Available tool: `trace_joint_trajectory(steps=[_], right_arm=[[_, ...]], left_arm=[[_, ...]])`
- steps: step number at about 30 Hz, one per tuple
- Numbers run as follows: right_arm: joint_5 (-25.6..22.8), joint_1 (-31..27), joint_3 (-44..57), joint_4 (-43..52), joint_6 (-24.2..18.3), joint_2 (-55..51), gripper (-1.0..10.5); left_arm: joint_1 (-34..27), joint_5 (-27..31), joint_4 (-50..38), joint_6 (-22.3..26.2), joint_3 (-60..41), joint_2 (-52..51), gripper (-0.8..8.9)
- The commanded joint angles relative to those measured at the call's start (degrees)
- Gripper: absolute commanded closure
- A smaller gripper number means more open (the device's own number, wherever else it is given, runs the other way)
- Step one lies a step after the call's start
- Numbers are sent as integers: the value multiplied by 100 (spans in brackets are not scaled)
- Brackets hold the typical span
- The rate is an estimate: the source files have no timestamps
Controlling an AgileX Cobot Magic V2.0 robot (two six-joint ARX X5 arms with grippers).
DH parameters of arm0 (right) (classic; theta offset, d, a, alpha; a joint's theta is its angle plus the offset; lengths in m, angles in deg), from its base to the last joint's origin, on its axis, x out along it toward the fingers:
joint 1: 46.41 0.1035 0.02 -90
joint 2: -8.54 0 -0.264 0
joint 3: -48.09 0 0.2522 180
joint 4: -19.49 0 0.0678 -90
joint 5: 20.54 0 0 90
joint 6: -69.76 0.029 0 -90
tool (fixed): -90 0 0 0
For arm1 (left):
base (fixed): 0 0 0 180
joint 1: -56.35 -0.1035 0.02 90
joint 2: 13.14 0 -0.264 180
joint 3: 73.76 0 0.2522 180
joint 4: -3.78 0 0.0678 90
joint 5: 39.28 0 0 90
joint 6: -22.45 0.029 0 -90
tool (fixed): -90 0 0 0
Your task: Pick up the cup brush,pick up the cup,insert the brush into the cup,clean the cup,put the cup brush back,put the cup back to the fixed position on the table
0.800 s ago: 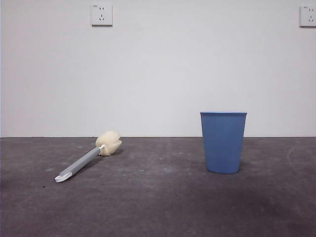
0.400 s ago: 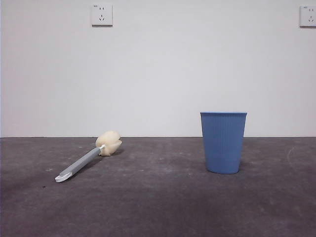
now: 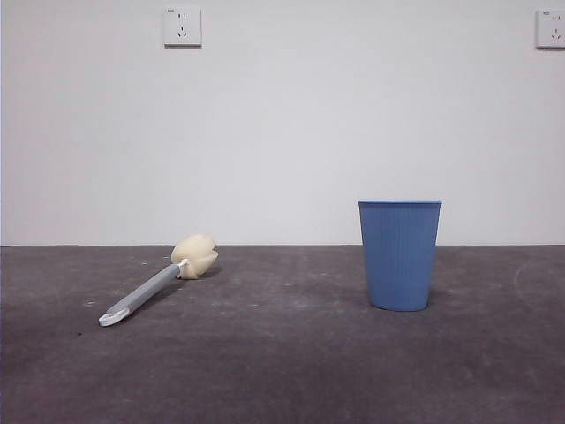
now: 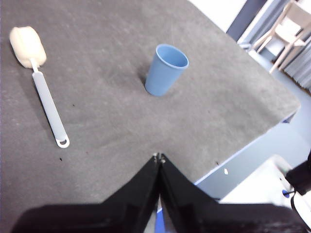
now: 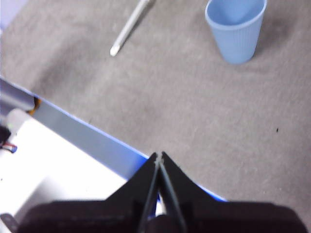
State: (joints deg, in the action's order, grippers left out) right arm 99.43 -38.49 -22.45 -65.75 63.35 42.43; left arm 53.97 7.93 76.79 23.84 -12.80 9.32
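The cup brush (image 3: 159,283) lies flat on the table (image 3: 282,371) at the left, cream sponge head toward the wall, white looped tip toward me. It also shows in the left wrist view (image 4: 46,99) and partly in the right wrist view (image 5: 129,26). The blue ribbed cup (image 3: 399,254) stands upright at the right, empty; it shows in the left wrist view (image 4: 165,69) and the right wrist view (image 5: 237,28). My left gripper (image 4: 158,157) is shut and empty, high above the table's near edge. My right gripper (image 5: 158,156) is shut and empty, also above the near edge.
A white wall with two sockets (image 3: 182,26) stands behind the table. The table's near edge with a blue rim (image 5: 87,131) shows in the wrist views. Chairs (image 4: 291,24) stand beyond the table's side.
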Motion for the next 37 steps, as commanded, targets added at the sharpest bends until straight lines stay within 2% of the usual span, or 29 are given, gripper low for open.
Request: trace_joint_trajectory(steps=[1,2,4,7,9,11,21,27,32,37], right_arm=[[-4,17,-11,35,-157,9,929],[-4,17,-11,35,-155,9,896],[-7,17,-11,50,-138,9,729],[-4,17,-11,94,-48,13,414],[-4,17,-11,105,-48,13,343],[-2,17,-11,109,-48,13,348],[-2,20,-11,116,7,24,348],[-4,24,-11,201,76,63,348],[-4,50,-11,219,83,157,348],[-4,50,-11,221,83,223,348]], left_arm=[[26,-15,0,188,9,26,814],[26,-11,-2,188,9,26,812],[26,83,-4,179,9,26,761],[26,111,-33,142,9,28,527],[26,114,-109,120,9,37,399],[26,118,-149,120,9,48,373],[48,223,-210,116,11,339,373],[61,247,-728,-144,11,726,373],[236,636,-1272,-337,13,1338,374],[739,1158,-1891,-511,15,2221,374]])
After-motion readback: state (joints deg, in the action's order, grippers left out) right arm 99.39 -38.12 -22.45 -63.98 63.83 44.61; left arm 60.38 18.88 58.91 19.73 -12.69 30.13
